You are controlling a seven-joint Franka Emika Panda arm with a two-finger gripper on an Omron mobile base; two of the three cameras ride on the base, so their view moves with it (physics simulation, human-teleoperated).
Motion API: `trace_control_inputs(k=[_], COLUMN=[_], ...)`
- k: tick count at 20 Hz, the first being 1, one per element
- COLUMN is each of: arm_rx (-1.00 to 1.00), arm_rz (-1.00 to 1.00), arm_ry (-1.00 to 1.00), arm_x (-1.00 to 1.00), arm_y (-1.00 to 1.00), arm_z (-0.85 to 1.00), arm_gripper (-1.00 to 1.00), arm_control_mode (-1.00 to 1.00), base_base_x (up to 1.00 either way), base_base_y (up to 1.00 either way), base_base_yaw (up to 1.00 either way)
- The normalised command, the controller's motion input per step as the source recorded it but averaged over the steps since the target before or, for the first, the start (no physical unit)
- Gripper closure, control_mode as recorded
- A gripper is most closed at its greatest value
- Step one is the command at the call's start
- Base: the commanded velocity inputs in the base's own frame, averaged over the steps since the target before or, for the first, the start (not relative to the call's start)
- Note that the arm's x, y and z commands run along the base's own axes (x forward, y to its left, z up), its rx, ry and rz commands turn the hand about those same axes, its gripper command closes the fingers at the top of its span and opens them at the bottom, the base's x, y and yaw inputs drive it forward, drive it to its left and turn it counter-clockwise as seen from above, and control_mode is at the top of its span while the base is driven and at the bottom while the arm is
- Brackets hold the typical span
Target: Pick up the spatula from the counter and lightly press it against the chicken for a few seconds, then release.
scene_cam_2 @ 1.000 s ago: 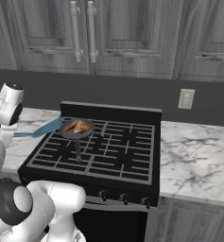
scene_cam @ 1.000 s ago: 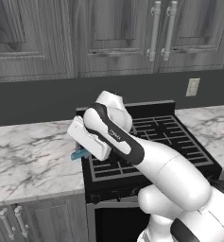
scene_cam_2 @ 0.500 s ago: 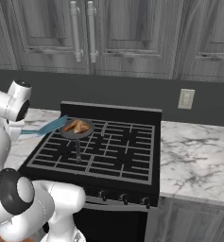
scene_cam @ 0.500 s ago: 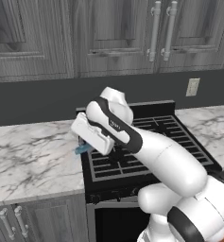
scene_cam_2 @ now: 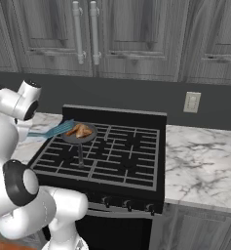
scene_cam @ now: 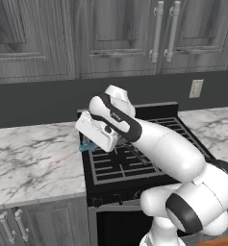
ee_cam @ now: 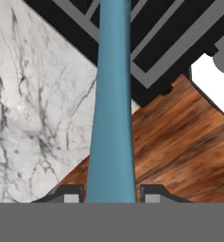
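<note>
Spatula (scene_cam_2: 54,131) is sitting clamped between the fingers (ee_cam: 71,194), long axis running straight out from them, off the bench (ee_cam: 33,118) and over the stove (scene_cam_2: 112,158). Its blade is reaching the pan's (scene_cam_2: 78,139) arm-side rim, and the chicken (scene_cam_2: 82,130) is lying just beyond, along that same line.

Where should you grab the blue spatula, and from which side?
Grab the spatula by its long thin handle, near the end, coming from the counter side. The wide blade points at the chicken in the pan, so it must stay free. The gripper is shut on the handle just so.
</note>
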Motion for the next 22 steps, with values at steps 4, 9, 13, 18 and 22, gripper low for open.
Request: trace_control_inputs(k=[4, 9, 13, 18, 22], arm_rx=[0.0, 0.0, 0.0, 0.0, 0.0], arm_rz=[0.0, 0.0, 0.0, 0.0, 0.0], arm_ry=[0.04, 0.04, 0.03, 0.02, 0.0], arm_x=[0.31, 0.28, 0.23, 0.17, 0.08], arm_y=[0.0, -0.01, -0.02, -0.05, -0.04], arm_z=[0.0, 0.0, 0.0, -0.06, -0.16], arm_gripper=[1.0, 1.0, 1.0, 1.0, 1.0], arm_control_mode=[-1.0, -1.0, -1.0, -1.0, -1.0], base_base_x=[0.0, 0.0, 0.0, 0.0, 0.0], base_base_y=[0.0, 0.0, 0.0, 0.0, 0.0], base_base_yaw=[0.0, 0.0, 0.0, 0.0, 0.0])
